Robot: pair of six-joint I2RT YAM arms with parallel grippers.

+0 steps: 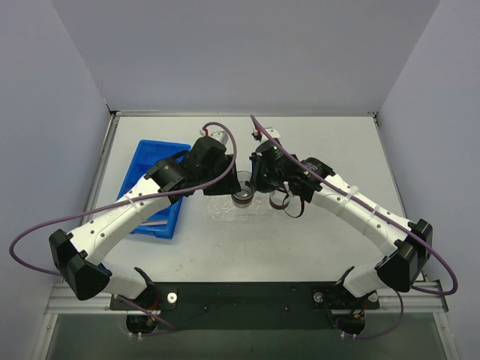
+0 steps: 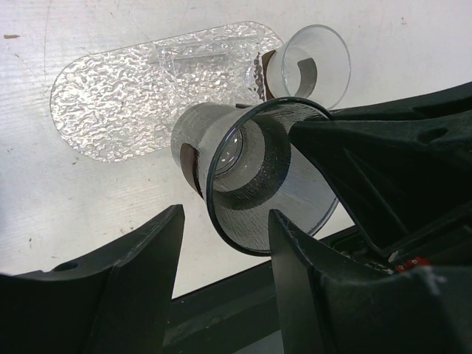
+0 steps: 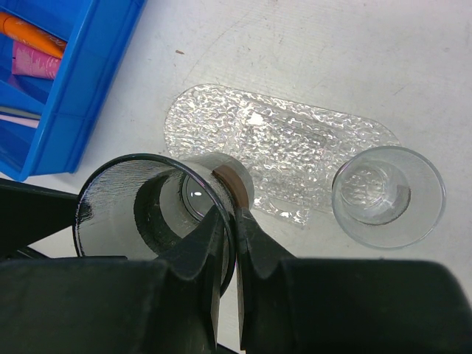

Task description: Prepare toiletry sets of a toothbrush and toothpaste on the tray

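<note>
The clear bumpy tray [image 3: 295,144] lies flat on the table and has nothing in it; it also shows in the left wrist view [image 2: 125,96] and the top view [image 1: 221,208]. My right gripper [image 3: 234,214] is shut on the rim of a clear cup [image 3: 147,199], held tilted over the tray's near end. My left gripper [image 2: 227,221] is open and empty just beside that cup [image 2: 258,177]. The orange toothpaste [image 3: 29,33] and the magenta toothpaste [image 3: 37,63] lie in the blue bin [image 3: 81,88]. A pale pink toothbrush [image 1: 154,223] lies at the bin's near end.
A second clear cup [image 3: 389,195] stands upright on the table against the tray's other end, also in the left wrist view [image 2: 310,63]. The blue bin [image 1: 142,161] sits left of the tray. Both arms crowd over the tray [image 1: 242,196].
</note>
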